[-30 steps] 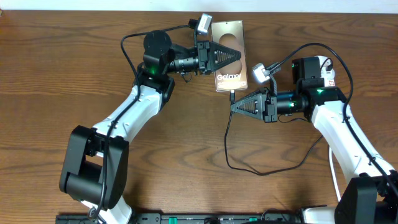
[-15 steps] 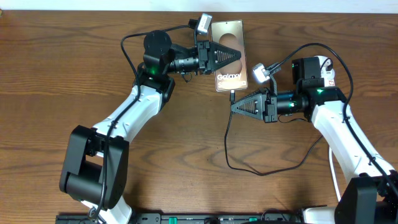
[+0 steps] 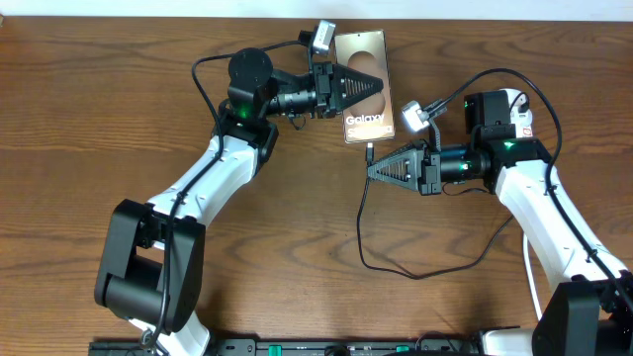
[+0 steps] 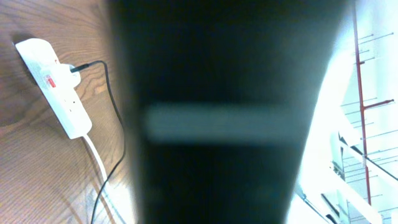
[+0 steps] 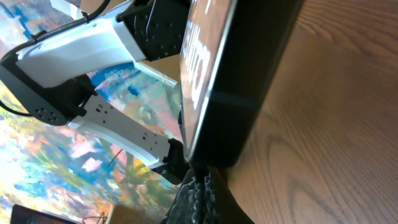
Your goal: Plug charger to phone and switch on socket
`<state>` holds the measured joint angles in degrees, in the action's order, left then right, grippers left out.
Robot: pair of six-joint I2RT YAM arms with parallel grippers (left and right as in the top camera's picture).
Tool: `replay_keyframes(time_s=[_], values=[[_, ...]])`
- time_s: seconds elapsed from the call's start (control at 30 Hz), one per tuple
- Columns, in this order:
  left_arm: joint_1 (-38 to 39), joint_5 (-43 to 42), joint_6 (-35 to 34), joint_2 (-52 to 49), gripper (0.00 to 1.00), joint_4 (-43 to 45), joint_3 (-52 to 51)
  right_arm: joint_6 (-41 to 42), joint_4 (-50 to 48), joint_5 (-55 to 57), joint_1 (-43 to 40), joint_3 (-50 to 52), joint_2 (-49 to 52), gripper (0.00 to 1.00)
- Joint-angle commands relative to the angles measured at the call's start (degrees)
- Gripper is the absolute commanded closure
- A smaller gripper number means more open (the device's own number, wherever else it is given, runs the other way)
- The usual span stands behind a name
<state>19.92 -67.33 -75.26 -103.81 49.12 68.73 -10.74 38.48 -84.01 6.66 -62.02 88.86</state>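
The phone (image 3: 367,125) is held up above the table, its bronze screen with "Galaxy" text facing up. My left gripper (image 3: 379,87) reaches in from the left and is shut on the phone; in the left wrist view the phone (image 4: 230,93) is a dark blur filling the middle of the frame. My right gripper (image 3: 372,170) sits just below the phone's near edge, shut on the charger (image 3: 362,232) close to its tip. The tip meets the edge of the phone (image 5: 249,74) right above my right gripper (image 5: 200,179). The socket (image 4: 56,93) shows fully only in the left wrist view, with a black plug in it.
The charger's thin black cable (image 4: 115,106) loops across the wood toward the front right. A white cord (image 3: 528,272) runs beside the right arm's base. The back table edge is just behind the phone.
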Motion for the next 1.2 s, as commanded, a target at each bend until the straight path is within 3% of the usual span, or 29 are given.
replay_keyframes(time_s=[0.0, 0.67, 1.17], values=[[-0.4, 0.1, -1.0, 1.7, 0.93, 0.9, 1.5, 0.5, 0.1, -1.7, -0.2, 0.3, -0.3, 0.99], [-0.4, -2.8, 0.7, 1.7, 0.92, 1.0, 1.5, 0.9, 0.0, -1.7, -0.2, 0.3, -0.3, 0.99], [-0.4, -2.8, 7.8, 1.7, 0.93, 1.7, 1.5, 4.9, -1.8, -1.7, -0.2, 0.3, -0.3, 0.99]])
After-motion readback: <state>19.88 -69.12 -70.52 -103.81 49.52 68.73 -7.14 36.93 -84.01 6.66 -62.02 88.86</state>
